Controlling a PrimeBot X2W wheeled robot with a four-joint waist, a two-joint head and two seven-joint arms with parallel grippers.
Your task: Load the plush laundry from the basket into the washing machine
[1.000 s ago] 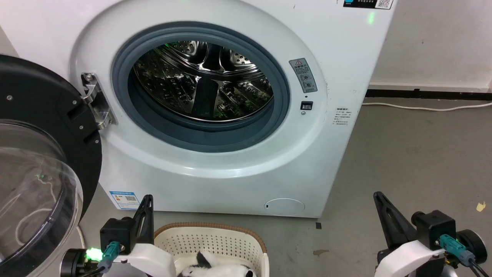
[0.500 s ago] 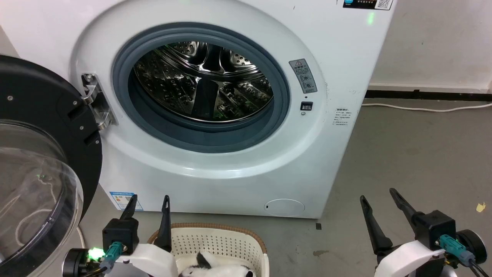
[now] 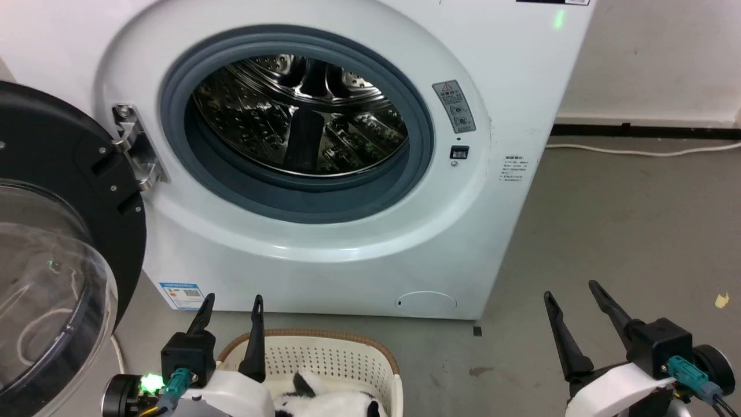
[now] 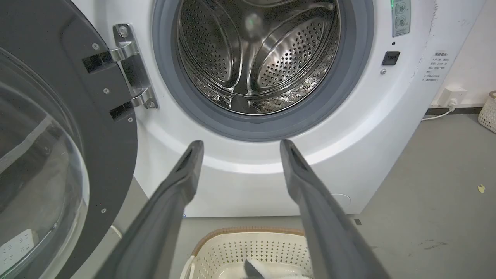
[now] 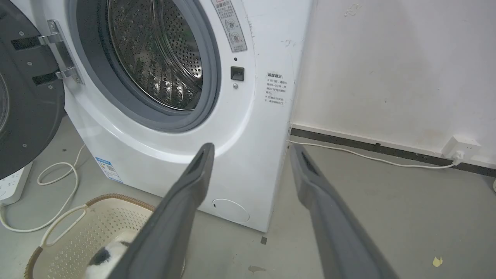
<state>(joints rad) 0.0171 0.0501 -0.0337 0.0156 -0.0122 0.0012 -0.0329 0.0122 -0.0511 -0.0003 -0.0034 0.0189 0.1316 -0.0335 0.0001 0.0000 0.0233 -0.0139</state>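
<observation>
A: The left gripper [image 3: 234, 296] has spread apart within the last second and is hanging empty by the basket [image 3: 324, 356], where the plush laundry [image 3: 330, 399] is lying.

B: The right gripper [image 3: 570, 289] is gaping too, holding nothing. The robot is likely readying a grab.

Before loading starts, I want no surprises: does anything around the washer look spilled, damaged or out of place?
Nothing serious. A small yellow scrap lies on the grey floor right of the washing machine, and a dark smudge marks the floor near the basket. The plush laundry sits in the basket.
</observation>
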